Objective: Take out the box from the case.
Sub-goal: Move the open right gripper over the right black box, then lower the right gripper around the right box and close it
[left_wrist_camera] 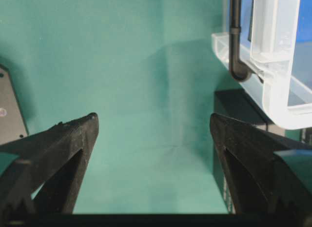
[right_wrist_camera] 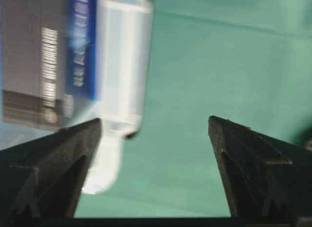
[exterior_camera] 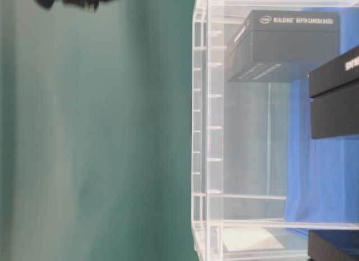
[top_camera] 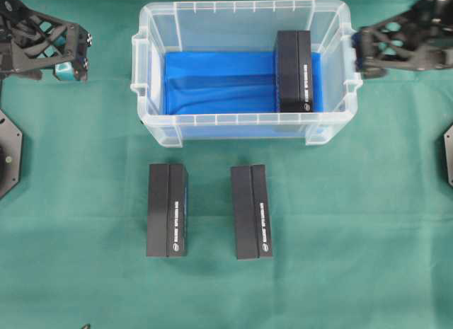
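my right claw (right_wrist_camera: pixel 153 129) hangs with its jaws spread wide and nothing between them, just outside the case (top_camera: pixel 244 120) at its three o'clock end. i judge that's a sensible spot: the one box (top_camera: pixel 294 71) left inside stands against that same end wall, so it is the near reach for this arm. through my wrist view the case's pale corner and the box's printed side sit at about ten o'clock, blurred, with green cloth under the jaws, so i am not yet over the rim.

my left claw (left_wrist_camera: pixel 153 134) is also wide and empty, parked off the case's nine o'clock side above the bench (top_camera: pixel 85 201). it looks idle to me, kept clear of the work.

the case is clear plastic with a blue lining (top_camera: pixel 219 81) on its floor. the box lies lengthwise from twelve to six o'clock at the lining's three o'clock edge; the rest of the lining is bare. two more black boxes lie on the bench at the case's six o'clock side, the left one (top_camera: pixel 167 210) and the right one (top_camera: pixel 251 211), side by side but apart, both outside the case.
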{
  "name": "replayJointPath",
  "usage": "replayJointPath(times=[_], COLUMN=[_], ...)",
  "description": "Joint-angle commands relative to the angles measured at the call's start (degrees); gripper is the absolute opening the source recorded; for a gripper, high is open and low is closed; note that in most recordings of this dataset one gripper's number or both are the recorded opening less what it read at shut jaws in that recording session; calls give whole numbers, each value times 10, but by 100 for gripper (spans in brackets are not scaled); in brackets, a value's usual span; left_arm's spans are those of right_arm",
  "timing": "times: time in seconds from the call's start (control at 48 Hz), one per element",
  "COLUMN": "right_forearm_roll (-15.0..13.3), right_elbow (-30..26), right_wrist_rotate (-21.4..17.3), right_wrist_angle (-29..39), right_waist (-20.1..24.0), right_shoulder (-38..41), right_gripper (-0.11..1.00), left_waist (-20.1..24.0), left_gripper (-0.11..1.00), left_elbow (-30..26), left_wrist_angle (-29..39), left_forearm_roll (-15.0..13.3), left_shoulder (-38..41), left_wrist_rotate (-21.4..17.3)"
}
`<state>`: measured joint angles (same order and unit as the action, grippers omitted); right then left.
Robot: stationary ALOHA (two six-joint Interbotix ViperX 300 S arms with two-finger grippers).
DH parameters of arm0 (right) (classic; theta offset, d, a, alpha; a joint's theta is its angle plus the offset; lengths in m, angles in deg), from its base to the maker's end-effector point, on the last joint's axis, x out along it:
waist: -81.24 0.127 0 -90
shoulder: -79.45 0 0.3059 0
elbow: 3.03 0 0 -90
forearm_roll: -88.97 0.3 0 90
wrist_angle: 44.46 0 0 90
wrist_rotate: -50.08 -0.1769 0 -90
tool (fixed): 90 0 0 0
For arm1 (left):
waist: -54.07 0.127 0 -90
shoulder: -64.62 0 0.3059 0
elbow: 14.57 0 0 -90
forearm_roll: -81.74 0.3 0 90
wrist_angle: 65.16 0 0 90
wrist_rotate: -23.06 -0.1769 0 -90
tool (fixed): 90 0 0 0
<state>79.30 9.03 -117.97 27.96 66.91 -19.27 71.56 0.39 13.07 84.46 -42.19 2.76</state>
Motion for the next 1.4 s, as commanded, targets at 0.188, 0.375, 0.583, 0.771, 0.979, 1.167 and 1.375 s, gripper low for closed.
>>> replayJointPath(times=[0.188, 0.375, 0.583, 0.771, 0.979, 1.167, 1.375], right_forearm_roll=[-1, -1, -1, -1, -4, -4, -8], right_elbow=[-112, -161, -185, -185, -184, -180, -179], right_wrist_rotate=[-2, -2, -2, -2, -2, -2, -2], right_wrist_angle=[-6, -6, -10, -9, -10, -10, -10], right_waist=[11, 17, 20, 20, 20, 20, 20], right_shoulder=[97, 143, 167, 169, 168, 169, 169], right_gripper=[89, 89, 89, 89, 89, 89, 89], left_waist=[2, 4, 3, 4, 4, 4, 4], left_gripper=[97, 97, 97, 97, 97, 97, 97], left_elbow=[-13, -14, -14, -14, -15, -15, -15], left_wrist_angle=[4, 4, 4, 4, 4, 1, 0], left_forearm_roll=[0, 0, -1, 0, 0, 0, 0], left_shoulder=[-3, -3, -3, -3, -3, -2, -2], left_wrist_rotate=[-17, -28, -38, -41, -40, -40, -38])
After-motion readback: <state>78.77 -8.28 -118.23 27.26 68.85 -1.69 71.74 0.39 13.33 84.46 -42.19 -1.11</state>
